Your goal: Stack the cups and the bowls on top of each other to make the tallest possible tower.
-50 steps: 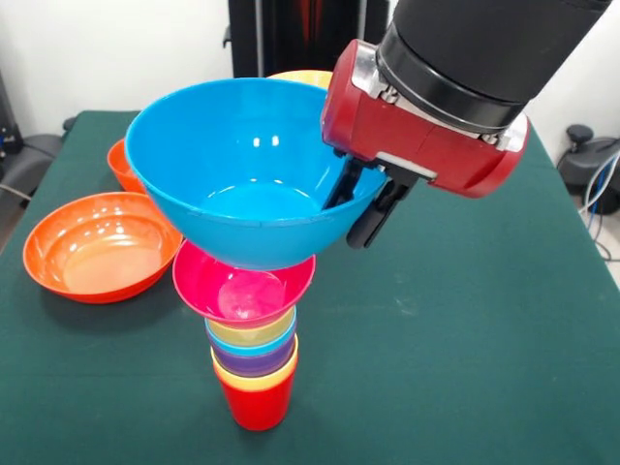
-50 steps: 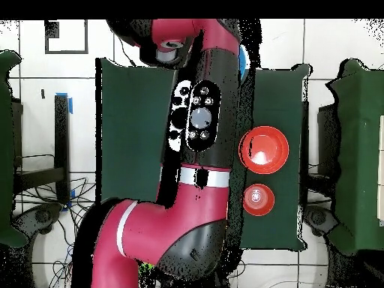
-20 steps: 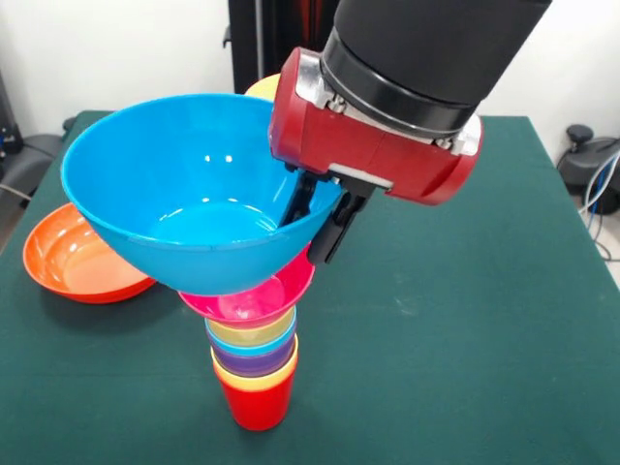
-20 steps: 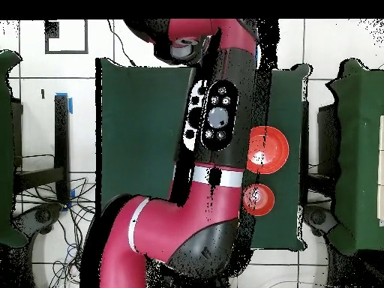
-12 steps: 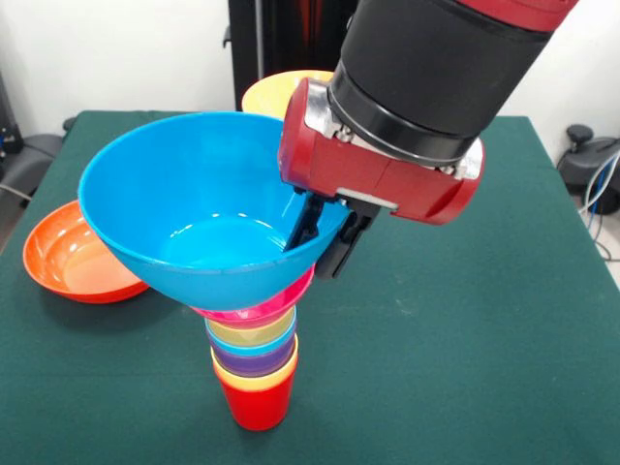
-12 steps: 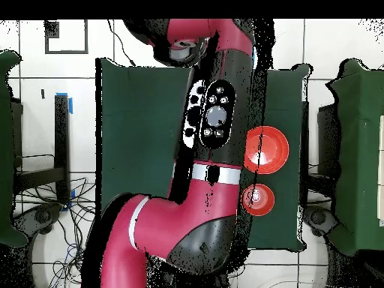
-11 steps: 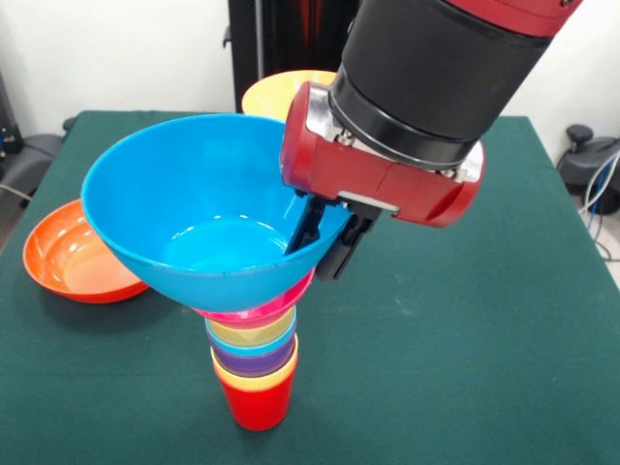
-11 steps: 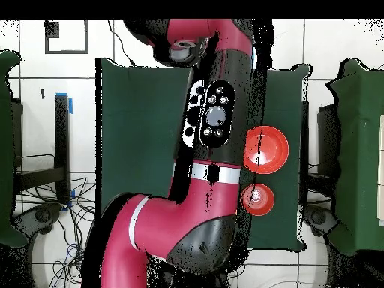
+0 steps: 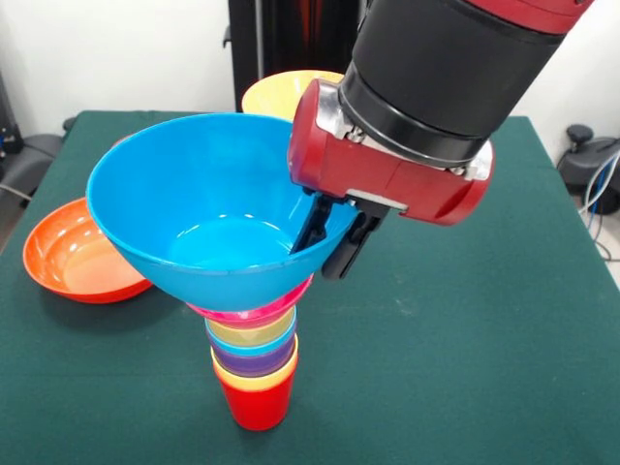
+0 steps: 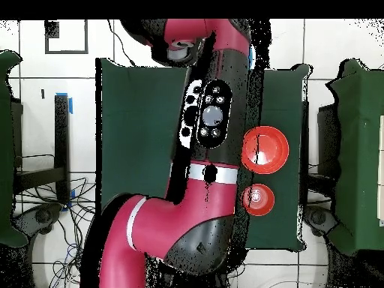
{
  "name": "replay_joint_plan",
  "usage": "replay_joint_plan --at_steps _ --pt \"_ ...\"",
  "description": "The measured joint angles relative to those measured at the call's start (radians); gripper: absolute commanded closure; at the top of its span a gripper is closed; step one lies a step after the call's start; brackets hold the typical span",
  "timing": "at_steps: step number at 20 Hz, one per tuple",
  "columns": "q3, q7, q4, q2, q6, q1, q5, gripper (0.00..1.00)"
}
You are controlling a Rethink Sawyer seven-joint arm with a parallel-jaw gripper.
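The tower stands near the table's front in the front view: a red cup (image 9: 256, 404) at the base, then nested pale yellow, purple (image 9: 254, 363), blue and yellow cups, then the small magenta-pink bowl (image 9: 254, 313). The large blue bowl (image 9: 208, 218) is held just over it, a little tilted. My gripper (image 9: 330, 242) is shut on the blue bowl's right rim, one finger inside and one outside. In the overhead view the arm (image 10: 214, 120) hides the tower and the gripper.
The wide shallow orange bowl (image 9: 74, 256) lies at the left; it also shows in the overhead view (image 10: 265, 147). The large yellow-orange bowl (image 9: 276, 92) stands behind the blue bowl. A small orange bowl (image 10: 259, 199) lies near the robot's base. The green table (image 9: 484, 320) stretches to the right.
My gripper has carried the blue bowl to the right and down over the tower. The bowl is now held closer to level over the pink bowl.
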Motion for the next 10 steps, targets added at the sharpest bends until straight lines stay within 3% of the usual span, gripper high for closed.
replay_joint_plan --at_steps 10 --pt "-0.001 0.0 0.017 -0.016 -0.043 0.016 -0.002 1.0"
